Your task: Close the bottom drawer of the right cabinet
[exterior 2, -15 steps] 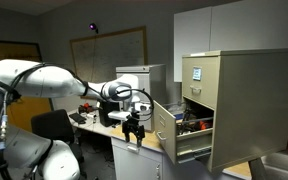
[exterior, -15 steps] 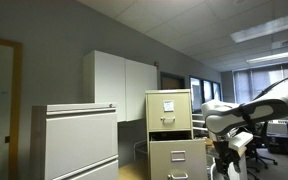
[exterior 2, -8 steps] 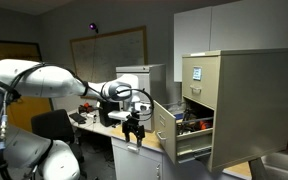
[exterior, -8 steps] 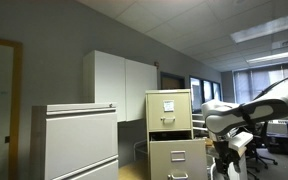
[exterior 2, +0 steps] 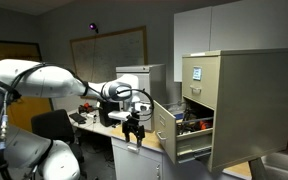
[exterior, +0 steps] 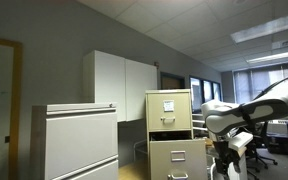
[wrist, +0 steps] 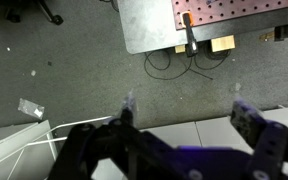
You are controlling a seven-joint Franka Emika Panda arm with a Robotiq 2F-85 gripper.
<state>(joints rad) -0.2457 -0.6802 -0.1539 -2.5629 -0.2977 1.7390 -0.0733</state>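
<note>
The tall beige filing cabinet (exterior: 170, 135) (exterior 2: 234, 105) shows in both exterior views. Its bottom drawer (exterior: 171, 160) (exterior 2: 179, 128) is pulled out, with items inside visible in an exterior view. The upper drawer with a label holder (exterior 2: 197, 75) is closed. My gripper (exterior 2: 135, 128) hangs in front of the open drawer, a short way apart from its front; in an exterior view (exterior: 227, 160) it is to the right of the cabinet. In the wrist view the gripper (wrist: 184, 115) is open and empty, pointing down at grey carpet floor.
A wider pale lateral cabinet (exterior: 76, 142) stands beside the beige one. White wall cupboards (exterior: 119, 85) hang behind. A desk with clutter (exterior 2: 94, 118) and an office chair (exterior 2: 52, 125) are behind the arm. A metal plate lies on a grey table top, and cables lie on the floor.
</note>
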